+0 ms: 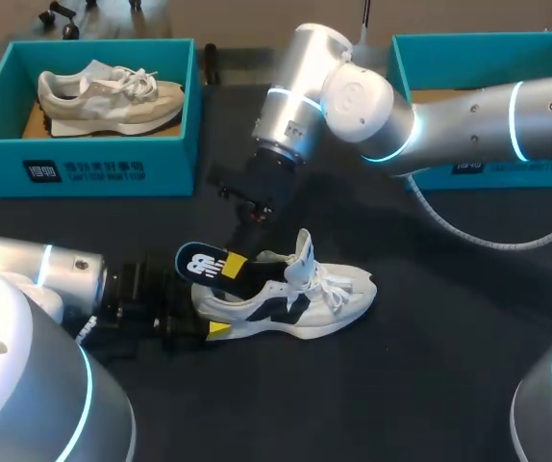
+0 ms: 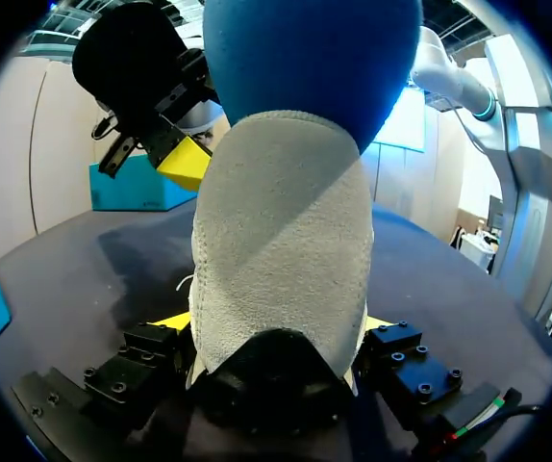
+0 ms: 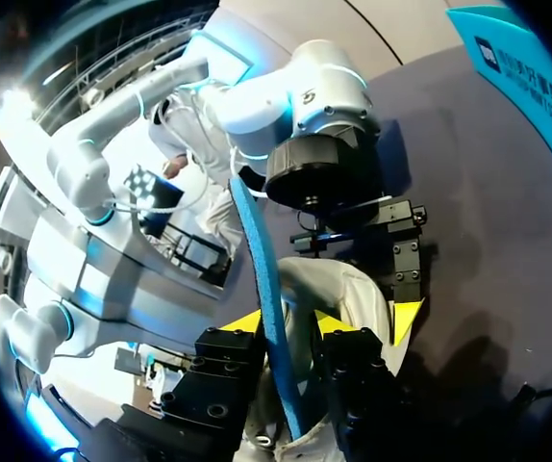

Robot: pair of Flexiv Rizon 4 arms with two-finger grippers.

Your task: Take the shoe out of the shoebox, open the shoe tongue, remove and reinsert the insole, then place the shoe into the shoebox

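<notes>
While the shoe is resting on the worktop, well apart from the open shoebox, its heel is being clamped from both sides by the left jaws. The blue insole, standing half out of the shoe's opening, is between the right jaws, still closing on it. The insole step is judged to be in hand; whether it is withdrawal or reinsertion cannot be told. Either way, a pull or push along the shoe's length is being called for, with the heel held steady.
</notes>
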